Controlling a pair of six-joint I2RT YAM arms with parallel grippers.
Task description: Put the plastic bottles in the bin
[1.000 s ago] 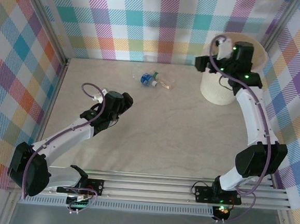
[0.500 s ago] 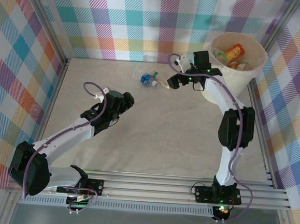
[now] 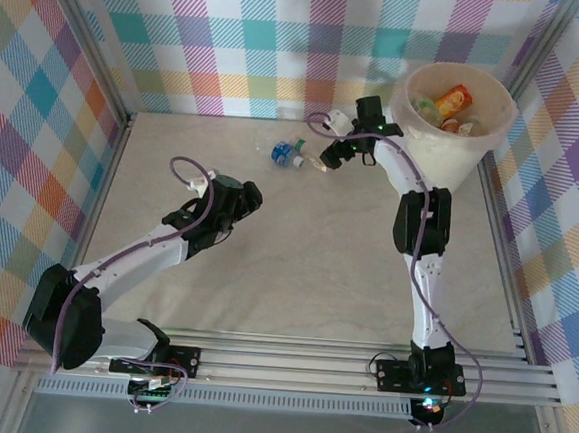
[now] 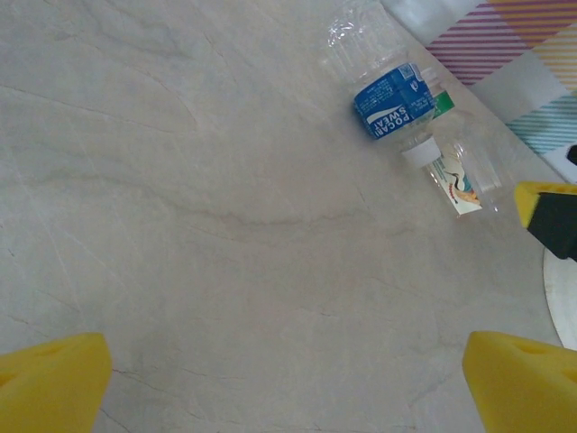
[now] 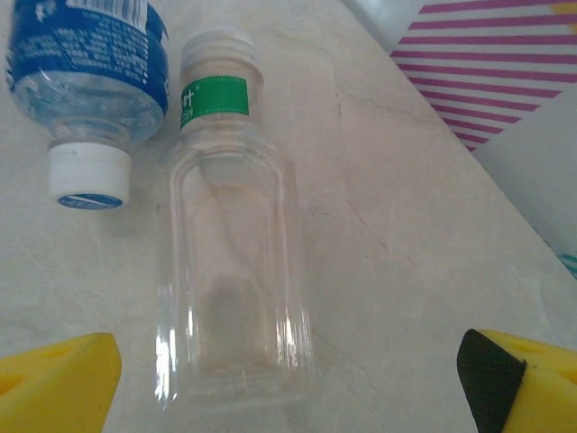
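Pale marbled tabletop runs between plaid walls. Nearest, the left gripper hangs over bare surface, fingers spread wide on nothing, probably kept clear of the other arm. Farther back, the right gripper sits low over a clear bottle with a green neck band, jaws spread either side without touching, lined up to pinch its body. A blue-labelled bottle lies just beside. Farthest right, the bin already holds several bottles
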